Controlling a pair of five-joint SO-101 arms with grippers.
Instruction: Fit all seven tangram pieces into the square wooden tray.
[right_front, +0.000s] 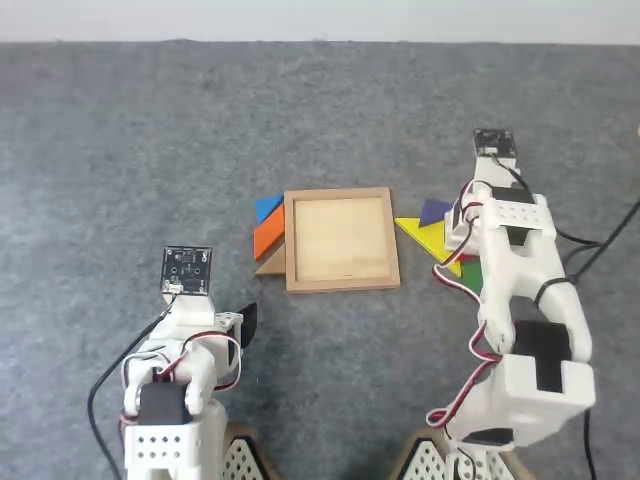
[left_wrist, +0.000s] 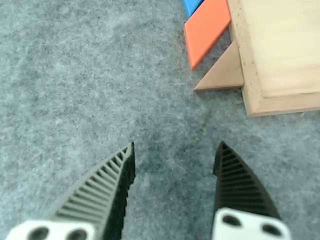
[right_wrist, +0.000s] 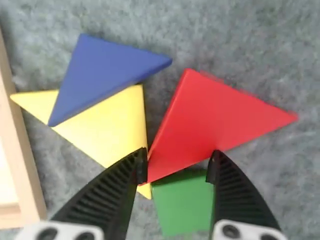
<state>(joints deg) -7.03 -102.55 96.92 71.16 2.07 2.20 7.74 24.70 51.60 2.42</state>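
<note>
Right wrist view looks down between the right jaws, which stand open. The red triangle (right_wrist: 215, 125) lies directly beneath them, its nearest corner just inside one tip. Whether either tip touches the wood cannot be told. That triangle's long edge runs at a shallow slant to the line between the tips, so closing now would probably pinch along the edge and not across it. A turn of the wrist looks needed first. The same edge seems to lap over the green piece (right_wrist: 182, 200).

Between the red triangle and the tray (right_wrist: 15, 165) sits the yellow triangle (right_wrist: 107, 127), with the blue triangle (right_wrist: 102, 72) lying partly on top of it.

From the high view, all four of these pieces lie on the right arm's side of the empty tray (right_front: 338, 240), so that arm is the nearer one.

On the tray's opposite side, against its rim, are a light blue piece (right_front: 267, 207), an orange piece (right_front: 269, 238) and a wood-coloured triangle (right_front: 272, 265). The left jaws are also open, hanging over bare grey tabletop (right_front: 150, 130), short of the wood-coloured triangle and holding nothing.
</note>
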